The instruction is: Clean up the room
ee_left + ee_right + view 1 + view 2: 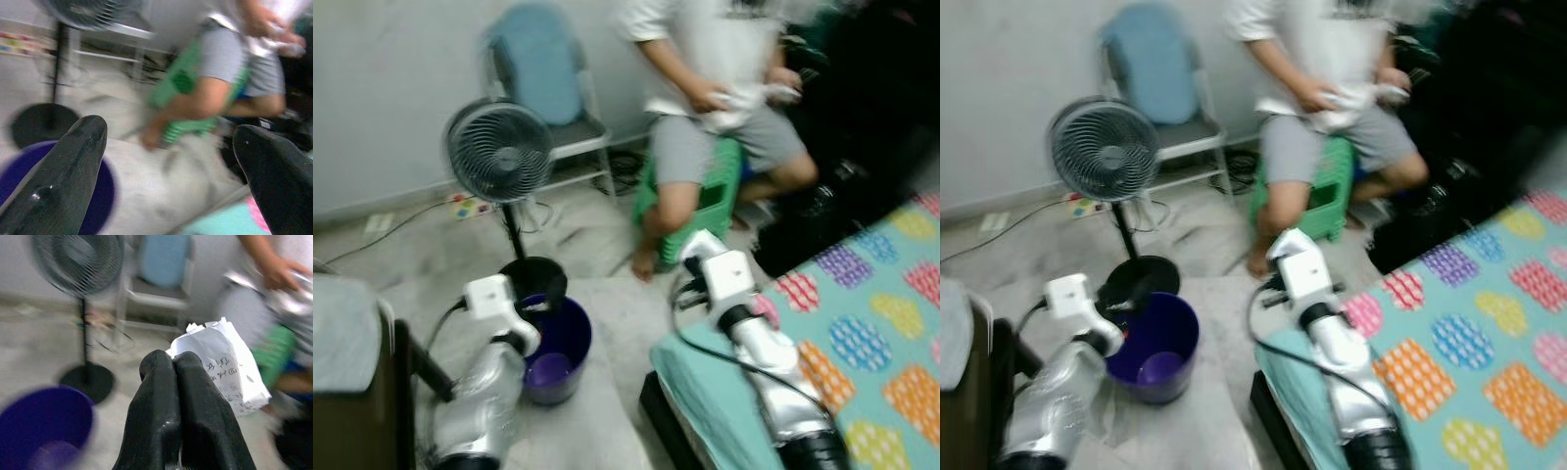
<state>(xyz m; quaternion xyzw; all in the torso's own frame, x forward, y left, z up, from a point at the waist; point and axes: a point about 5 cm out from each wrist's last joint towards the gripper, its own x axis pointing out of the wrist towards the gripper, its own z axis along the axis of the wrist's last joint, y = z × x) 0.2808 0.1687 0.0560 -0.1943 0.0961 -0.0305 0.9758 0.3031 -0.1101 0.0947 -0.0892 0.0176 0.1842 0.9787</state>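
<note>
In the right wrist view my right gripper [174, 363] is shut on a crumpled white sheet of paper [227, 362] with handwriting, which sticks out beside the fingertips. A purple bin [558, 348] stands on the floor between my two arms, and it is empty. My right arm [720, 269] reaches forward over the bed's corner, right of the bin. My left arm [489, 294] is at the bin's near left rim. In the left wrist view my left gripper [171, 132] is open with nothing between its fingers, and the bin [105, 196] is below it.
A person sits on a green stool [715, 191] straight ahead. A standing fan [499, 152] has its black base just behind the bin. A chair with a blue cushion [543, 73] is by the wall. The bed with a dotted sheet [871, 343] is on the right. Dark furniture [352, 392] is on the left.
</note>
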